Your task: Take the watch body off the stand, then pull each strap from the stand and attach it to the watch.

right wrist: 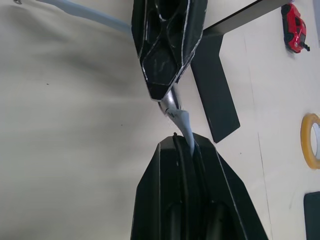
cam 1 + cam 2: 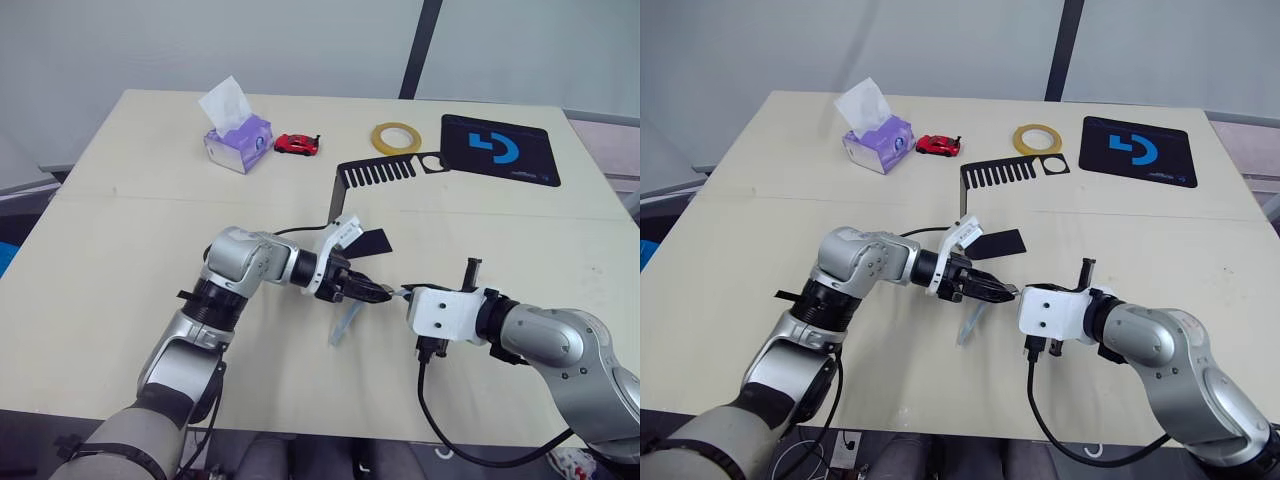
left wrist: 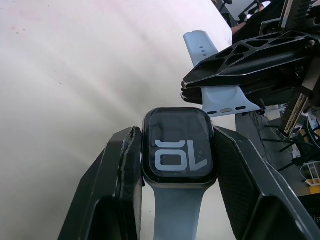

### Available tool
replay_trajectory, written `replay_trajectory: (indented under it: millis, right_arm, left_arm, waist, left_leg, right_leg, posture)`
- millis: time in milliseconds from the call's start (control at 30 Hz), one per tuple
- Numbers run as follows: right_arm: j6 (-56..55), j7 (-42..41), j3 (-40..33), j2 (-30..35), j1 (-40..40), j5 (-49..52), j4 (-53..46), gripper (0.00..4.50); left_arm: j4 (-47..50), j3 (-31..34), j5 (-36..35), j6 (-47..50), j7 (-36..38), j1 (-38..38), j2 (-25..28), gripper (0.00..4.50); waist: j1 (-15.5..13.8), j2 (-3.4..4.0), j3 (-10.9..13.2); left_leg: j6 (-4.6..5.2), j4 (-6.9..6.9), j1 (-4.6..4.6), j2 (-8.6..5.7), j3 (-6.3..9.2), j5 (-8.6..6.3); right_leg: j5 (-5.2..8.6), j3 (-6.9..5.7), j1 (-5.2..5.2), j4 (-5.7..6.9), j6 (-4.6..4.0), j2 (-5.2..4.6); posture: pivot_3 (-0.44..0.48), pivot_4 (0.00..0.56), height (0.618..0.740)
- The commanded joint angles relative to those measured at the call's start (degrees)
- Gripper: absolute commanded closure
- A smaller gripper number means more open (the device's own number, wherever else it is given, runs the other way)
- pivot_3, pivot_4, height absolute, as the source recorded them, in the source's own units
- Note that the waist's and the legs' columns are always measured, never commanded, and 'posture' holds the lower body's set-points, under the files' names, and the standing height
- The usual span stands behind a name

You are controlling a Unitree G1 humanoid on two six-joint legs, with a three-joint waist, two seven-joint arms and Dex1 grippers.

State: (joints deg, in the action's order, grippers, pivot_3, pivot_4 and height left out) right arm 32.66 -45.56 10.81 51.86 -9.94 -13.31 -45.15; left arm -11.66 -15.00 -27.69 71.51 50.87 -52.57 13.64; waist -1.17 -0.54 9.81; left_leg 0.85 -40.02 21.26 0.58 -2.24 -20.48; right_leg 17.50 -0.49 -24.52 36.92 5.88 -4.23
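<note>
Left wrist view: the left end effector (image 3: 177,165) is clamped on the watch body (image 3: 179,149) by its sides, screen digits legible, one strap (image 3: 177,210) already joined and running out of frame below. The right end effector (image 3: 235,75) pinches the second strap (image 3: 220,102) just beside the case; whether it touches is hidden. In the left eye view, both meet above the bench (image 2: 120,250), near the stand (image 2: 385,175), its foot partly covered.

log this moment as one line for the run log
left gripper: shut on watch body, one strap hanging from it | right gripper: shut on second strap, at watch edge | stand: bare
</note>
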Motion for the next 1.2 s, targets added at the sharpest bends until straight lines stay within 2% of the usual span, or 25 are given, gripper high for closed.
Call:
replay_trajectory:
  millis: [33, 500, 900, 1200]
  right_arm:
    - [-0.2, -0.7, 0.0, -1.0, -0.8, 0.8, -1.7, 4.5]
    - [0.8, -1.5, -0.5, 0.2, 0.8, -1.4, -2.3, 4.5]
    - [4.7, -3.3, -8.0, 0.9, 3.9, 3.0, -8.2, 4.5]
    - [4.8, -3.1, -8.1, 1.4, 3.6, 3.2, -8.1, 4.5]
  left_arm:
    - [2.8, 0.4, -1.7, -1.1, 0.1, -1.4, -1.9, 2.8]
    - [2.9, 2.5, -2.2, -1.0, -0.1, -1.5, -2.3, 2.8]
    - [1.4, 0.7, -1.0, -4.4, 1.0, -0.6, 0.1, 2.8]
    - [2.2, 0.6, -1.6, -4.1, 0.7, -0.3, 0.0, 2.8]
  waist:
    - [0.0, 0.0, 0.0]
    - [-0.1, 0.0, 0.0]
    - [0.0, 0.0, 0.0]
    - [0.0, 0.0, 0.0]
  left_leg:
    - [0.0, 0.0, 0.0, -0.01, 0.0, 0.0]
    - [0.0, 0.0, 0.0, -0.03, 0.0, 0.0]
    - [-0.01, 0.0, -0.01, -0.03, 0.01, 0.0]
    - [-0.01, 0.0, -0.01, -0.03, 0.01, 0.0]
  right_leg:
    - [0.0, 0.0, 0.0, 0.0, 0.0, -0.01]
    - [0.0, -0.01, 0.0, 0.0, 0.01, -0.03]
    - [-0.01, -0.01, 0.0, 0.01, 0.01, -0.04]
    - [0.0, 0.0, 0.0, 0.01, 0.01, -0.03]
  posture:
    - [0.0, 0.15, 0.738]
    - [0.0, 0.15, 0.738]
    - [0.0, 0.15, 0.738]
    - [0.0, 0.15, 0.738]
